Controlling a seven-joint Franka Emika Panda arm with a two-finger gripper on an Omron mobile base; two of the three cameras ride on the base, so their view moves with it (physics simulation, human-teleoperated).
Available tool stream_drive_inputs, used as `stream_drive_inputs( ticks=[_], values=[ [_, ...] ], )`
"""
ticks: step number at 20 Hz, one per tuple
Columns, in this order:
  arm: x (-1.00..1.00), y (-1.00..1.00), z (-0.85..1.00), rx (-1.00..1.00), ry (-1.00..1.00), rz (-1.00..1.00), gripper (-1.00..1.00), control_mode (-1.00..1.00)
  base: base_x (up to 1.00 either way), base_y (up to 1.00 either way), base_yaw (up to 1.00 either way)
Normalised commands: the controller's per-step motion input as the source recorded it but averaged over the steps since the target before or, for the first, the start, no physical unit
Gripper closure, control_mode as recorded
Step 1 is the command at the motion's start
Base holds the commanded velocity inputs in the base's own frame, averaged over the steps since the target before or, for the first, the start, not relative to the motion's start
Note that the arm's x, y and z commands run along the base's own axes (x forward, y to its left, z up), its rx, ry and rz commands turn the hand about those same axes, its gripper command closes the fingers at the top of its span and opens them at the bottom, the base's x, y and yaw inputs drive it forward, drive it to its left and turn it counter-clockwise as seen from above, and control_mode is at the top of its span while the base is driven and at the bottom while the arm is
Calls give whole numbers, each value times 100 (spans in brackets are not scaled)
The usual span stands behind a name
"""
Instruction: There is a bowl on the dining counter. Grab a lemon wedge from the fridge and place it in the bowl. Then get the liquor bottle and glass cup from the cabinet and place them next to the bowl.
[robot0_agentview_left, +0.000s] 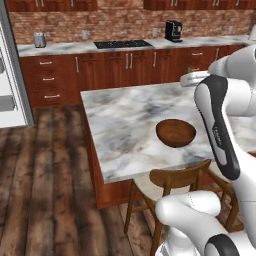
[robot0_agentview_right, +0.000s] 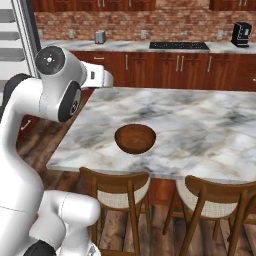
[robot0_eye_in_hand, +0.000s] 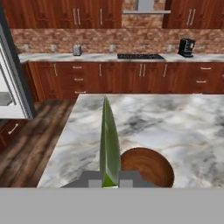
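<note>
I have the worktop ahead, the bowl empty near its front edge. My gripper pinches the wedge, a thin green sliver, just short of the bowl. I'd carry it squarely over the bowl's middle, lower close, then release so it can't bounce out. I can read no writing anywhere.

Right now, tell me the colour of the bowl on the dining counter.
The bowl is dark reddish-brown wood with visible grain, inside and out; the right base view shows it best.
</note>
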Motion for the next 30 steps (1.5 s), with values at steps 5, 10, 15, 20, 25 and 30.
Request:
stream_drive_inputs(
  ticks=[5, 10, 15, 20, 25, 30],
  values=[
    [0, 0, 0, 0, 0, 0, 100, 100, 43, -27, 0],
    [52, -31, -30, 0, 11, -2, 100, -100, 7, -7, 0],
    [93, -54, -69, 0, 23, -11, 100, -100, 0, 0, 0],
    [83, -19, -100, -6, 25, -11, 100, -100, 0, 0, 0],
    [75, -30, -92, -2, 24, -6, 100, -100, 0, 0, 0],
    [45, -9, -48, 0, 16, 0, 100, -100, 0, 0, 0]
  ],
)
